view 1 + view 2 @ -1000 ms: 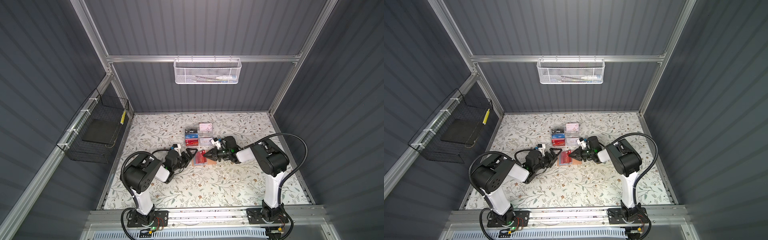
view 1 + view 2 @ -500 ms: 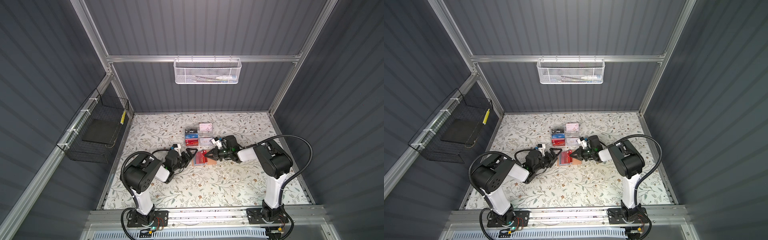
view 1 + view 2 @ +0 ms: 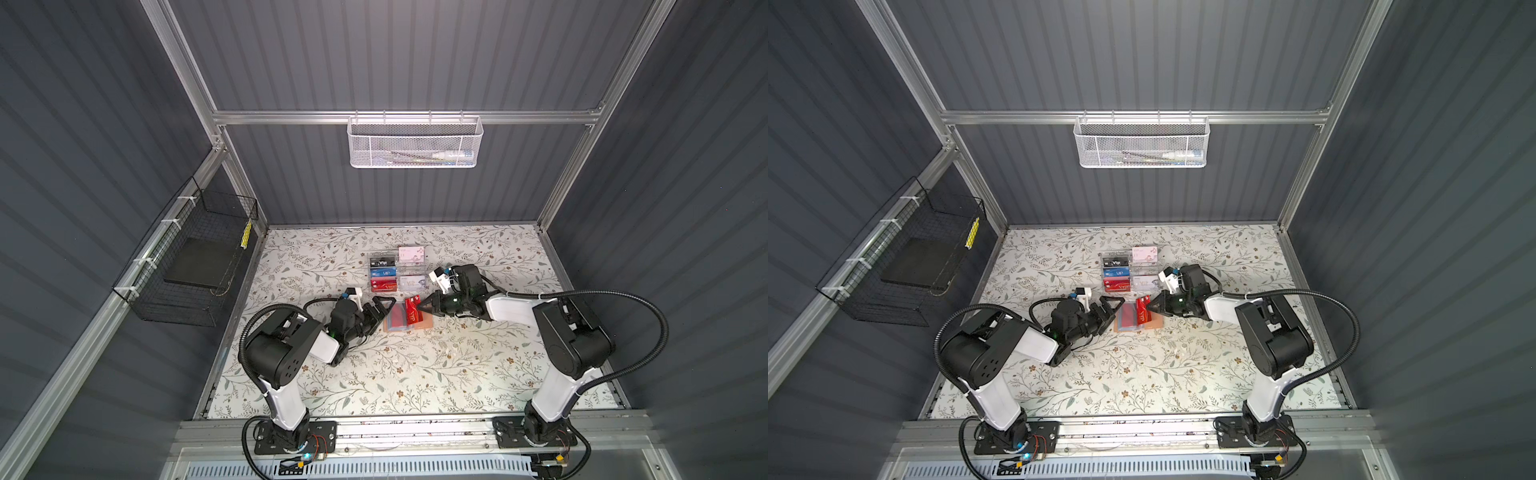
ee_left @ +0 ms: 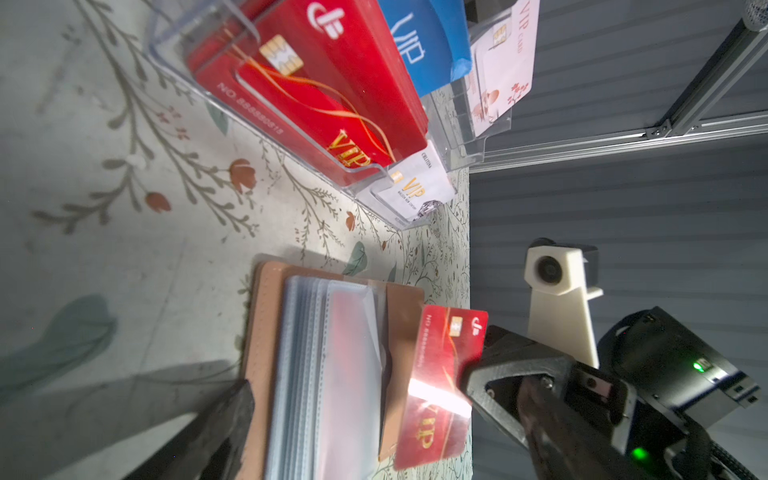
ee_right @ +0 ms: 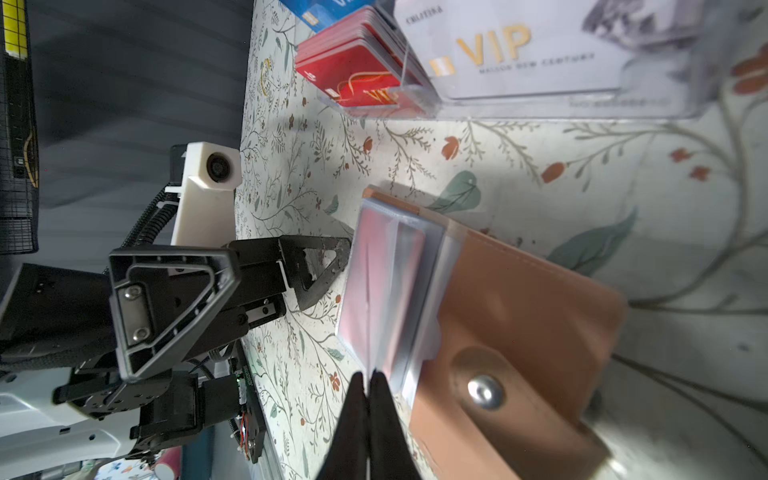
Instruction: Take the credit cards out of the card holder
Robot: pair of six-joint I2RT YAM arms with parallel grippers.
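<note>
**Right end effector.** The right gripper (image 3: 420,308) is pressed tight on the edge of a thin red plastic VIP card (image 3: 412,312). In the right wrist view its black fingertips (image 5: 357,399) meet with no gap, and the card shows there only edge-on. In the left wrist view the red card (image 4: 440,386) is at the lower right of the frame. It is tilted, clear of the plastic sleeves and over the holder's peach cover.

**Left end effector.** The left gripper (image 3: 380,311) is spread wide and holds nothing. It lies just left of the holder in both top views. One finger (image 4: 224,428) is at the holder's outer edge, at the lower left of the left wrist view; contact cannot be confirmed.

**Task item.** The peach-tan leather-like card holder (image 3: 426,324) lies open and flat between the two grippers, slightly below the centre of both top views. Its grey-clear sleeves (image 5: 395,291) are fanned, and red shows through them. The snap tab (image 5: 484,392) is at the lower middle of the right wrist view.

**Surroundings.**
- A clear acrylic tiered card rack (image 3: 397,272) stands just above the holder in both top views. It carries black, blue, red and pale cards.
- All items rest on the floral-patterned tabletop (image 3: 415,374).
- A white mesh basket (image 3: 415,141) hangs at the upper centre.
- A black wire basket (image 3: 195,257) hangs at the left.
</note>
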